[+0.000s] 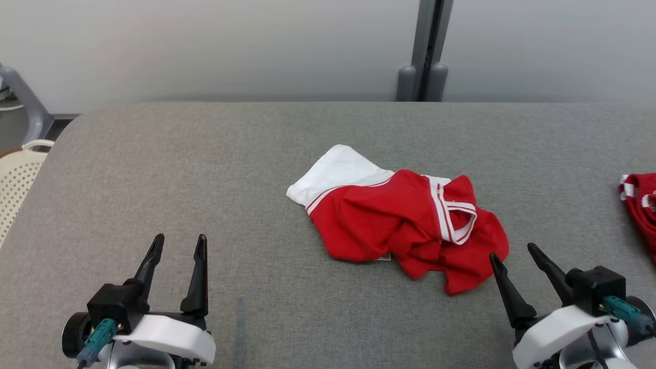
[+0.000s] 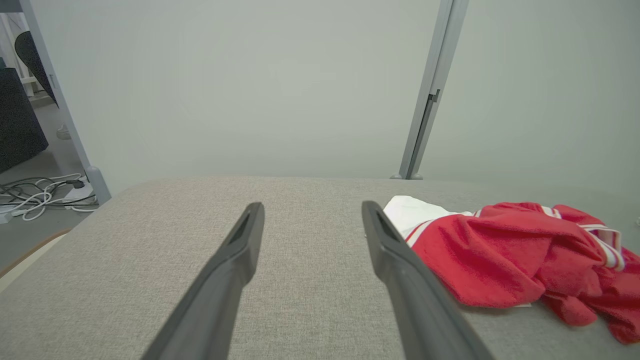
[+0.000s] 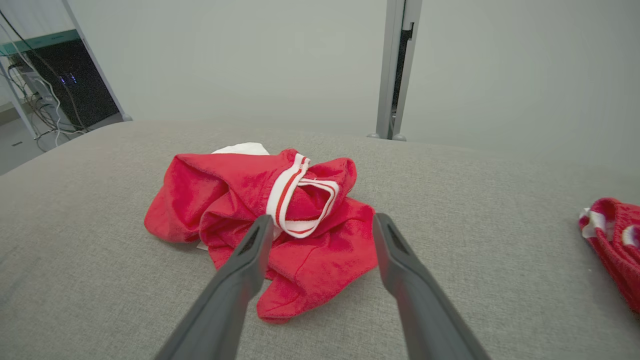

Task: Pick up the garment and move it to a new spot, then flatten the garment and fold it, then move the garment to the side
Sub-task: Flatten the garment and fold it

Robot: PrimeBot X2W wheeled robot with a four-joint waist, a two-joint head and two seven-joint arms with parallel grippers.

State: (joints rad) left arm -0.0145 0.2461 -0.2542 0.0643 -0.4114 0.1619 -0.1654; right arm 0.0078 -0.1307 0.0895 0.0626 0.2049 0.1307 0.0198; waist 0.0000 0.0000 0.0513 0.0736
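Observation:
A crumpled red garment [image 1: 405, 225] with a white sleeve and a white-and-red striped collar lies on the grey table [image 1: 205, 169], right of centre. It also shows as the garment [image 2: 500, 250] at the right of the left wrist view and the garment [image 3: 260, 210] ahead in the right wrist view. My left gripper [image 1: 178, 243] stands open at the lower left, well apart from the cloth, with nothing between its fingers. My right gripper [image 1: 512, 251] stands open at the lower right, its left fingertip just beside the garment's near right edge. In its own wrist view the right gripper [image 3: 322, 220] points at the garment's near hem.
A second red garment with white stripes [image 1: 640, 205] lies at the table's right edge, also seen as the second garment [image 3: 612, 240]. A pale perforated basket [image 1: 18, 174] stands off the table's left side. A grey post [image 1: 425, 51] rises behind the far edge against the wall.

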